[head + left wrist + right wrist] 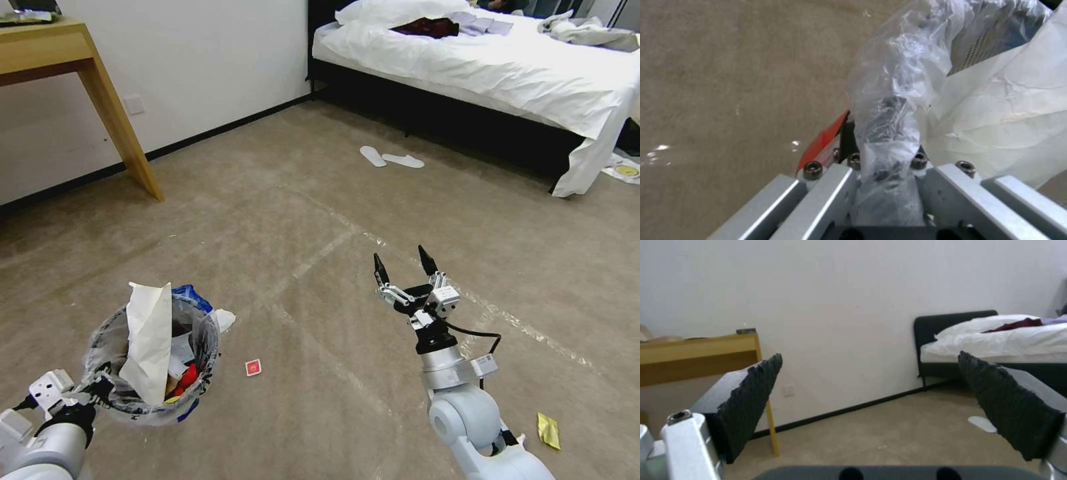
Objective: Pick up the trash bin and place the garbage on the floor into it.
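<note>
The left gripper (100, 390), at the lower left of the head view, is clamped on the rim of the bin (203, 333), pinching liner and wall together and holding it above the floor (320, 220). The right gripper (405, 261), lower centre, is spread wide and empty, pointing up the room. The bin already holds white paper (148, 340) and red scraps, so most of the job looks done, but a red wrapper (253, 367) just beside the bin and a yellow scrap (549, 430) at lower right remain.
</note>
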Robot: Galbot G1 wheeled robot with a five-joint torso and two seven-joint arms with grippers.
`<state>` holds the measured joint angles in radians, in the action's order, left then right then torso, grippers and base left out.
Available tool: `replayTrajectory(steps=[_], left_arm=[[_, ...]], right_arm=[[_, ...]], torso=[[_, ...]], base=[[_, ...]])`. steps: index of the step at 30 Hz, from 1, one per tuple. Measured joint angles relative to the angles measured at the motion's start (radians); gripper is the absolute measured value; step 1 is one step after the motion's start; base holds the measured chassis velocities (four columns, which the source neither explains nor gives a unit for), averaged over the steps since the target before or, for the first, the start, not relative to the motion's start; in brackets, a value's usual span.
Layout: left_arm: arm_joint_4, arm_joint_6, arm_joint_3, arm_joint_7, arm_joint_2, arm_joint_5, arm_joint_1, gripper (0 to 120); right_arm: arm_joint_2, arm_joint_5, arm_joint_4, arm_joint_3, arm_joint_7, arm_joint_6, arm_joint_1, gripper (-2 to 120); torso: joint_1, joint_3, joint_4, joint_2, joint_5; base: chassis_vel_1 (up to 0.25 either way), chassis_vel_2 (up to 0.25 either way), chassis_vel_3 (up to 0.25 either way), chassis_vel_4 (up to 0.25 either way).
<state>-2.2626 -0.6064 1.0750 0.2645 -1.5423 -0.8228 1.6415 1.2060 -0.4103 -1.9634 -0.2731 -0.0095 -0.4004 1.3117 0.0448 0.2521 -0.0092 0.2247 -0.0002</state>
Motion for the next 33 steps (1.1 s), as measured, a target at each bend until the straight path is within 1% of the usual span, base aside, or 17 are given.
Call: replayTrajectory(steps=[33], left_arm=[[-0.001,0.000,0.004,-0.001,-0.001,-0.002,0.002,1]], right_arm=[[0.013,0.007,0.015,0.017,0.000,-0.014,-0.004,100]], torso=[[0.000,0.000,0.0001,0.000,0.0001]], base=[[-0.115,0.115,0.115,-0.118]])
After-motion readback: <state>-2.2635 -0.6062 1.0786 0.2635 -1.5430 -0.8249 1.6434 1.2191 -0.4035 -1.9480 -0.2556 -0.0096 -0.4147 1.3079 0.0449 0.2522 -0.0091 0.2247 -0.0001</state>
